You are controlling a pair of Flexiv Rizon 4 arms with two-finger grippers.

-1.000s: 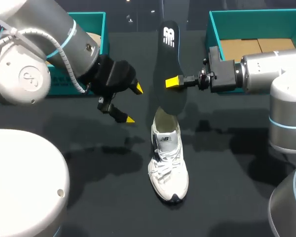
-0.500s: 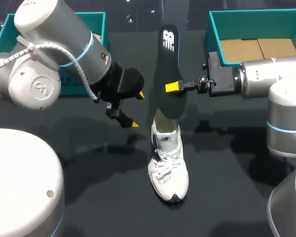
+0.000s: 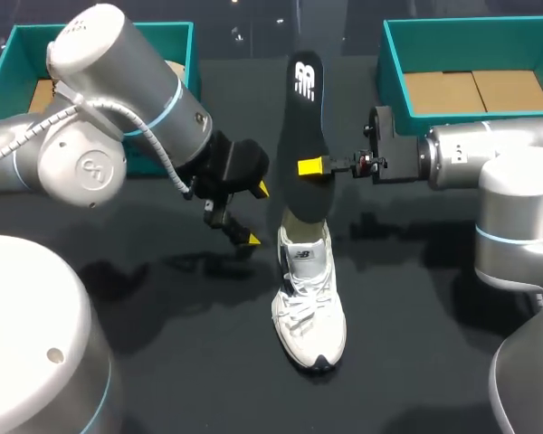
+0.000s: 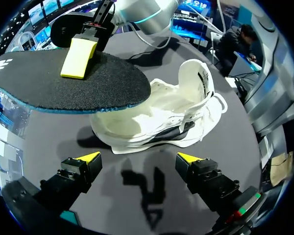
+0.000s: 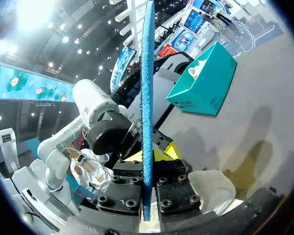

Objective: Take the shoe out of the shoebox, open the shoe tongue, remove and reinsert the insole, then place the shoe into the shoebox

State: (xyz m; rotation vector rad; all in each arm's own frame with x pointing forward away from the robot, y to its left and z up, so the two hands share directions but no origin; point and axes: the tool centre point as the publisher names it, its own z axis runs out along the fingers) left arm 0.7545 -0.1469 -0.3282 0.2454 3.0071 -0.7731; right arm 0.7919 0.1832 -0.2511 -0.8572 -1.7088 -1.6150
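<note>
The white shoe [image 3: 309, 298] stands on the dark tabletop [image 3: 163, 344] near the middle, outside both boxes, its dark-tipped toe toward the near edge and its laced upper facing up. The tongue carries a small white label [image 3: 302, 255] with a dark NB logo. The right tool [image 3: 309, 167] comes in from the right and clamps the black insole [image 3: 306, 136] about halfway along. One yellow fingertip [image 3: 309, 167] lies flat on the insole's dark face. In the right wrist view the insole [image 5: 147, 98] shows edge-on as a thin blue line pinched between the two fingers of that tool [image 5: 147, 196]. The insole hangs in the air over the heel end of the shoe. Its far end bears a white logo [image 3: 306, 80] and its near end sits over the shoe's opening. Whether that end touches the collar cannot be told. The left tool [image 3: 255, 214] hovers just left of the shoe's heel, its fingers spread wide with nothing between them. In the left wrist view the shoe [image 4: 171, 117] lies on ahead of this open tool [image 4: 139, 157], with the insole [image 4: 63, 88] over its opening. A left teal box [image 3: 176, 41] and a right teal box [image 3: 394, 45] with a cardboard-brown floor sit at the tabletop's far corners.
</note>
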